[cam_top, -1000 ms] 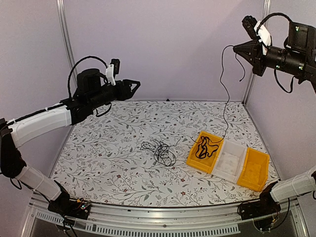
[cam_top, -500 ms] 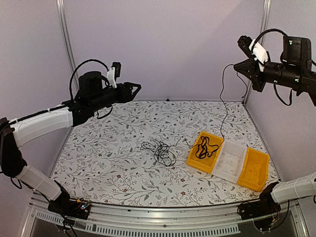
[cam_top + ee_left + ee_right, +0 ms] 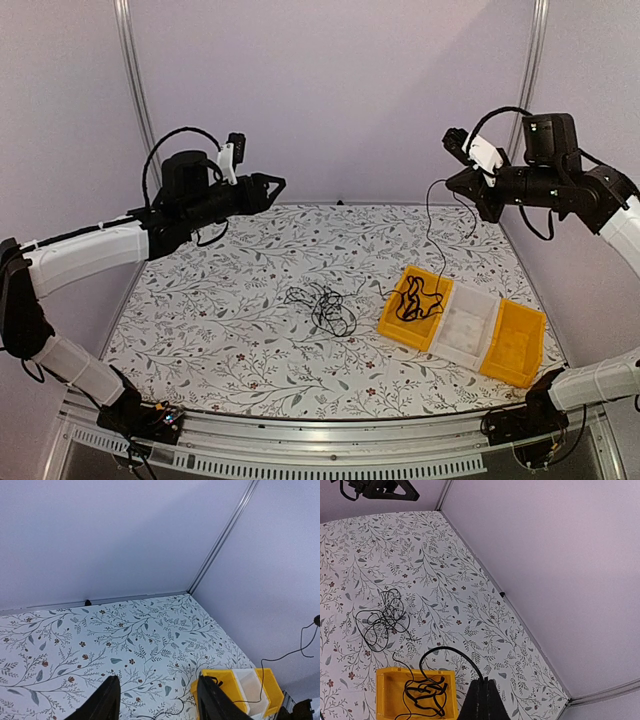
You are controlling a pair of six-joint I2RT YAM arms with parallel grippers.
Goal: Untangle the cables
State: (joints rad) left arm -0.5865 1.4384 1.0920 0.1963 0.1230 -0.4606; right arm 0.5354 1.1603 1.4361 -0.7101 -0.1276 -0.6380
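A tangle of thin black cables (image 3: 322, 305) lies on the floral table mid-field; it also shows in the right wrist view (image 3: 382, 620). My right gripper (image 3: 452, 183) is high at the back right, shut on one thin black cable (image 3: 430, 225) that hangs down into the left yellow bin (image 3: 413, 305), where a black cable coil (image 3: 422, 695) lies. In the right wrist view the jaws (image 3: 483, 681) pinch that cable. My left gripper (image 3: 278, 183) is open and empty, high at the back left; its fingers (image 3: 106, 702) frame bare table.
A row of bins stands at the right: yellow, white (image 3: 468, 325), yellow (image 3: 515, 345). Enclosure walls and metal posts (image 3: 133, 90) ring the table. The left gripper shows at the top of the right wrist view (image 3: 380, 488).
My right gripper has come down and leftward with the held cable, so the cable hangs lower over the yellow bin. The left arm has barely shifted.
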